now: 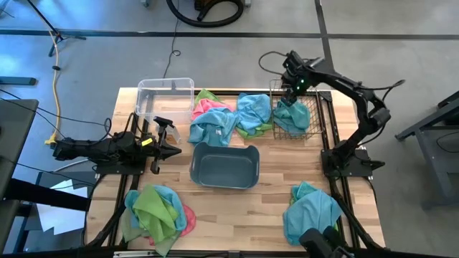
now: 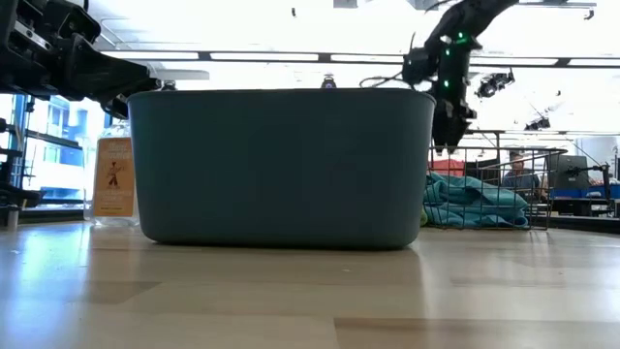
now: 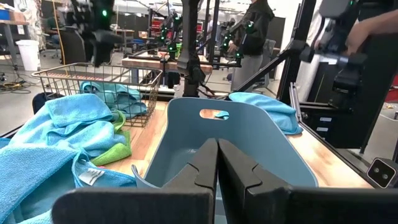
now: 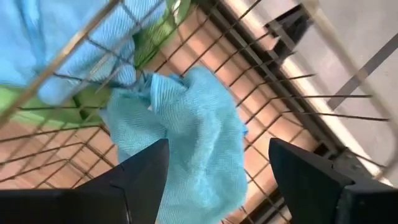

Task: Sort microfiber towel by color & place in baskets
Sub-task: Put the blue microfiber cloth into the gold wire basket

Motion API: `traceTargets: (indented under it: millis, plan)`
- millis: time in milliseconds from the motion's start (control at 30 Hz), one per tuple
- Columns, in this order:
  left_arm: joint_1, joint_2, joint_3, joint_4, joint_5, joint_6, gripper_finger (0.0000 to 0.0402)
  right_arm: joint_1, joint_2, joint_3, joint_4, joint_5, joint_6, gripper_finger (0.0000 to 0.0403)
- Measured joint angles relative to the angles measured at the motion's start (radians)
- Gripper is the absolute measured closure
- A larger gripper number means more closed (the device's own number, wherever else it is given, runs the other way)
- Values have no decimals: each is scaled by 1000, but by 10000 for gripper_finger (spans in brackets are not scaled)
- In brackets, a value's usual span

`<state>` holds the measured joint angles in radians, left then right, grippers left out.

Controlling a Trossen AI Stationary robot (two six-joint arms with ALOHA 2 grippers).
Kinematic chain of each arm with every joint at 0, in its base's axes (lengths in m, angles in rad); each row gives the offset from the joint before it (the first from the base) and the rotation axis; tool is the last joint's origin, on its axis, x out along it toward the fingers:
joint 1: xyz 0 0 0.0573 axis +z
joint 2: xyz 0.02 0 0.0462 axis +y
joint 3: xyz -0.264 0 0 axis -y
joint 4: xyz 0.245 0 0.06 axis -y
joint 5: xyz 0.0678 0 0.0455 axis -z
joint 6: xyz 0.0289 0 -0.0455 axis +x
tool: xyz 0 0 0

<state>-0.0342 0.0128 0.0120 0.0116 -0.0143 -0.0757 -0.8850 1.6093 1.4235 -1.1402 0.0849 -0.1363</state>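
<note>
Overhead, right hand [image 1: 294, 98] spread above crumpled blue towel [image 4: 186, 137] in wire-mesh basket [image 1: 310, 118]; left hand [image 1: 174, 149] pressed together nr grey-blue tub [image 1: 224, 166].

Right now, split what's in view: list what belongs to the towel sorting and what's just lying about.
Job:
- wire basket with a blue towel inside
- grey-blue tub
- clear bin
- towel piles: middle, front left, front right
- right gripper, open above the wire basket
- left gripper, shut, waiting near the tub

Lying about:
- bottle behind the tub
- cables on the floor
</note>
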Motion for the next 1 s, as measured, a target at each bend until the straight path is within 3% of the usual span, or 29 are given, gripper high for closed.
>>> traceTargets:
  millis: [200, 433, 600, 700, 800, 1000]
  plan:
    - [0, 0, 0, 0, 0, 0, 401, 2, -17, 109, 9, -132, 34, 130]
    - [0, 0, 0, 0, 0, 0, 402, 175, -55, 17, 353, -383, 166, 130]
    - [0, 0, 0, 0, 0, 0, 401, 357, -27, -79, 703, -316, 305, 130]
    - [0, 0, 0, 0, 0, 0, 401, 437, 22, -65, 806, -257, 350, 130]
    - [0, 0, 0, 0, 0, 0, 402, 480, 96, 28, 794, -229, 368, 130]
    - [0, 0, 0, 0, 0, 0, 401, 526, 304, 327, 550, -188, 329, 130]
